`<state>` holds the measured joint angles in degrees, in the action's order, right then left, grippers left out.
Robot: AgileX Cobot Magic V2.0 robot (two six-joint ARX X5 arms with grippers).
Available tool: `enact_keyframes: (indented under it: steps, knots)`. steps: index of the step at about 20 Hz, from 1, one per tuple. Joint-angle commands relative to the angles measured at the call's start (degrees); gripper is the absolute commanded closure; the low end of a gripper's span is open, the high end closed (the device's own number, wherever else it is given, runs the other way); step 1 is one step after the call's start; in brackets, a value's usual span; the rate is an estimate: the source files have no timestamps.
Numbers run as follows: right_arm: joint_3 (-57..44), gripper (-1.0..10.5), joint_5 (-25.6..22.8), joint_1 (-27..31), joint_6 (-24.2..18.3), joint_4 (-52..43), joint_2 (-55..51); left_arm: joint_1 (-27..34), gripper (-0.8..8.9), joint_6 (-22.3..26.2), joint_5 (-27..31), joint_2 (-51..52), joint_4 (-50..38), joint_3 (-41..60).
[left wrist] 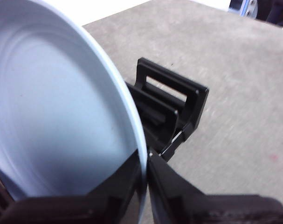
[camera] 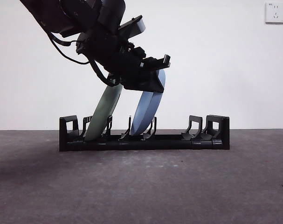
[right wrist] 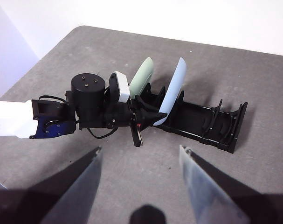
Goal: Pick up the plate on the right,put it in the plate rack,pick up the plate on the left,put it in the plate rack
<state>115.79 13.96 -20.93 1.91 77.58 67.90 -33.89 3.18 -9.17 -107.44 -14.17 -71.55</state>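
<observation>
Pinching the blue plate (camera: 148, 109) at its upper rim, the left gripper (camera: 153, 79) seats it in the plate rack (camera: 146, 140) beside the green plate (camera: 104, 112). It looks stiff, smooth and breakable, so an edge hold suits. The right gripper (right wrist: 140, 161) hangs spread, empty.

Green plate (camera: 105, 111) and blue plate (camera: 148, 109) lean in black rack (camera: 146, 142).

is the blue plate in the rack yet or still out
In the rack. The blue plate stands tilted with its lower edge between dividers of the plate rack, beside the green plate; the left end effector grips its rim.
</observation>
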Motion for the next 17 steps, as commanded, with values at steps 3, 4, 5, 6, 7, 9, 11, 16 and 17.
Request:
enact_keyframes:
  steps: [3, 4, 5, 6, 7, 9, 11, 16, 17]
  knots:
    - [-1.0, 6.6, 0.2, -0.1, -0.5, 1.3, 0.1, 0.1, 8.22, 2.7, 0.6, -1.6, 1.6, 0.1]
    - [-1.3, 6.6, 0.2, -0.1, -0.6, 1.3, 0.1, 0.1, 8.22, 2.9, 0.9, -1.6, 2.0, 0.1]
    - [-1.6, 6.6, 0.2, -0.1, -0.6, 1.3, 0.1, 0.1, 8.22, 3.4, 1.4, -1.6, 2.7, 0.1]
    - [-2.0, 6.6, 0.2, -0.1, -0.7, 1.3, 0.1, 0.1, 8.22, 4.0, 1.6, -1.6, 3.4, 0.1]
    - [-2.4, 6.6, 0.2, -0.1, -0.7, 1.3, 0.1, 0.1, 8.22, 4.7, 1.6, -1.6, 4.0, 0.1]
    - [-3.4, 6.6, 0.2, -0.1, -0.7, 1.3, 0.1, -0.3, 8.21, 5.7, 1.7, -1.6, 5.0, 0.1]
    - [-3.8, 6.6, 0.2, -0.1, -0.9, 1.3, 0.2, -0.6, 8.21, 6.1, 1.7, -1.6, 5.5, 0.1]
    - [-4.0, 6.6, 0.2, -0.1, -0.9, 1.3, 0.5, -1.5, 8.22, 6.1, 3.4, -1.6, 6.8, 0.1]
    - [-4.0, 6.6, 0.2, -0.1, -0.9, 1.3, 0.5, -1.7, 8.22, 6.1, 3.2, -1.6, 7.0, 0.1]
